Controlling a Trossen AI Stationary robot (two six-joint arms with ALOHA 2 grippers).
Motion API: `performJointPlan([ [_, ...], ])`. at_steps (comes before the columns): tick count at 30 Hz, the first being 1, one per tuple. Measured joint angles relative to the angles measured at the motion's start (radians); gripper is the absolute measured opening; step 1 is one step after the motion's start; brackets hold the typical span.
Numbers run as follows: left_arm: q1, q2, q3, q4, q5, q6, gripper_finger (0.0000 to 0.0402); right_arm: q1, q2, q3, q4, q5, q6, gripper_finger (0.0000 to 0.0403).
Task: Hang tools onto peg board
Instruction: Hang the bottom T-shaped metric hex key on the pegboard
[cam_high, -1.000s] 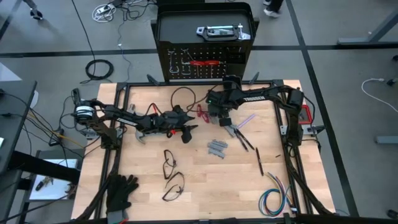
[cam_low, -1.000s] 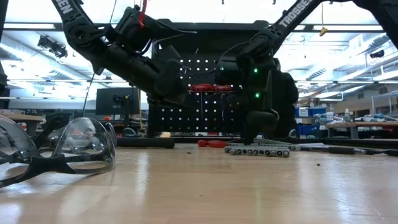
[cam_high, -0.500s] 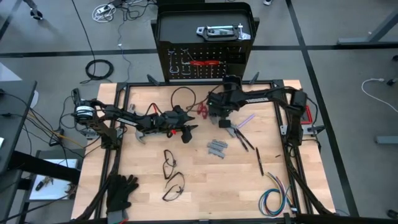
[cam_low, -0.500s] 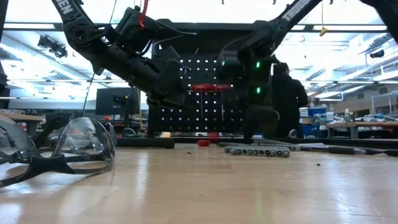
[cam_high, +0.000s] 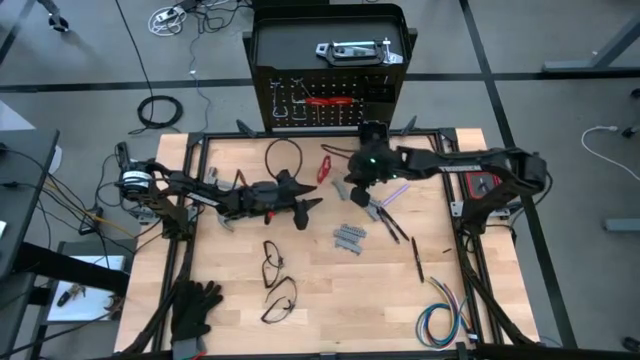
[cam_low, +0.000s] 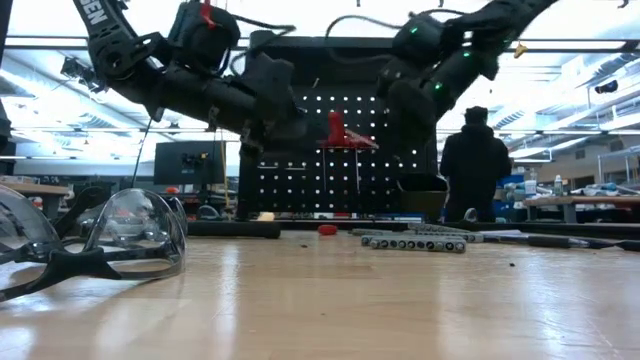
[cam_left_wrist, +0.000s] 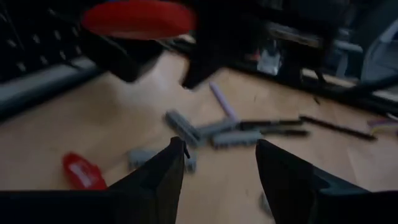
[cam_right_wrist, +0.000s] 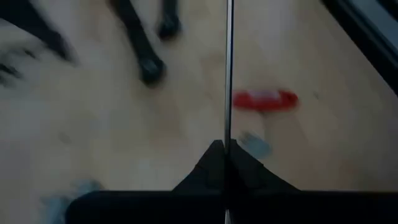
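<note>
High view: right gripper (cam_high: 345, 180) carries red tool (cam_high: 324, 167) near peg board (cam_high: 325, 100); left gripper (cam_high: 310, 205) waits mid-tabletop.
Low view: tool lifted before board; line it up with a hook.
Left wrist: jaws apart, empty.
Right wrist: jaws together on thin shaft (cam_right_wrist: 228, 68).
</note>
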Motion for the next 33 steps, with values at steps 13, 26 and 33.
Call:
performJointPlan([
  [13,0.001,0.002,0.024,0.248,-0.037,0.055,0.0198,0.142,-0.024,-0.163,0.563,0.032,0.135,0.0003],
  [26,0.001,0.192,0.119,0.540,-0.044,0.091,0.0180,0.145,-0.024,-0.163,0.617,0.017,0.136,0.0003],
  [33,-0.001,0.200,0.127,0.603,-0.039,0.151,0.0016,0.159,-0.024,-0.163,0.648,0.074,0.121,0.0003],
])
